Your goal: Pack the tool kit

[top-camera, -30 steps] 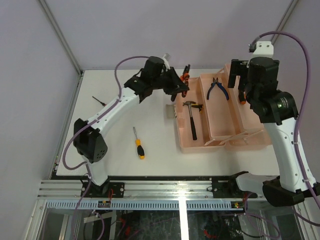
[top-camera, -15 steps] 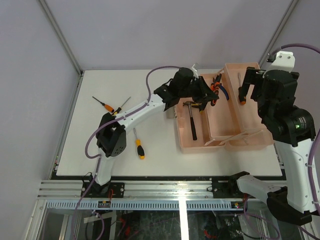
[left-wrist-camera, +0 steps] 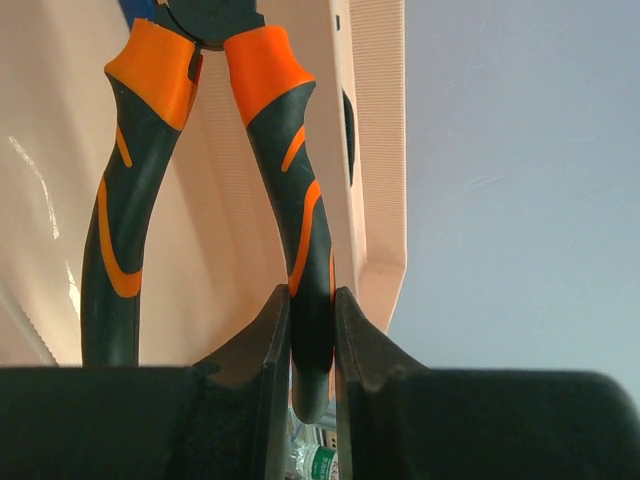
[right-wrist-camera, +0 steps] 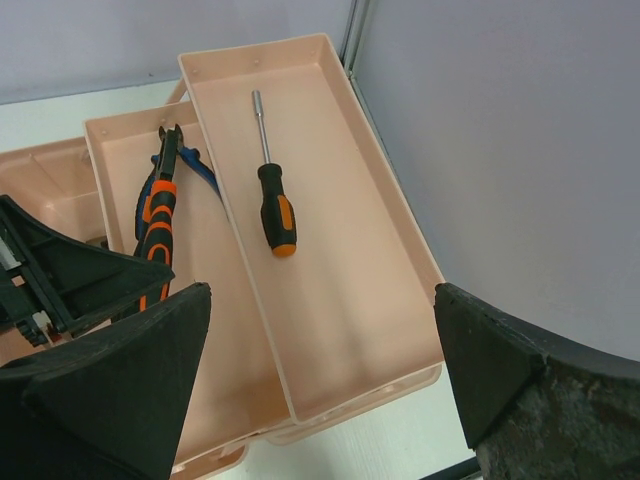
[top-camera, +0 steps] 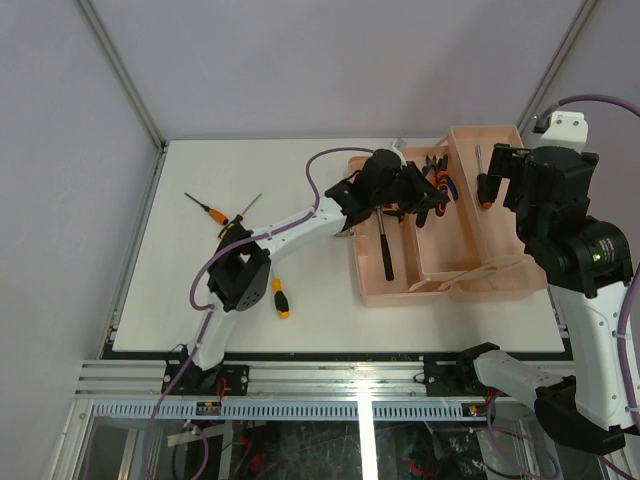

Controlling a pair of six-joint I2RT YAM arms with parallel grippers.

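Note:
The salmon-pink toolbox (top-camera: 400, 292) lies open at the right of the table, with a hammer (top-camera: 385, 245) in its left compartment. My left gripper (top-camera: 426, 196) is over the middle tray, shut on one handle of the orange-black pliers (left-wrist-camera: 290, 150), which are about level, tips toward the back. Blue-handled pliers (right-wrist-camera: 197, 165) lie in that tray. My right gripper (right-wrist-camera: 320, 385) is wide open and empty above the right tray, where an orange-black screwdriver (right-wrist-camera: 272, 205) lies.
On the white table left of the box lie a yellow-black screwdriver (top-camera: 279, 298) near the left arm's base, an orange-handled one (top-camera: 208, 208) and another (top-camera: 238, 216) at the far left. The enclosure walls stand close behind and right of the box.
My left arm has swung right with the orange-black pliers, from the box's back left corner to over the middle tray. The right arm has shifted a little to the right.

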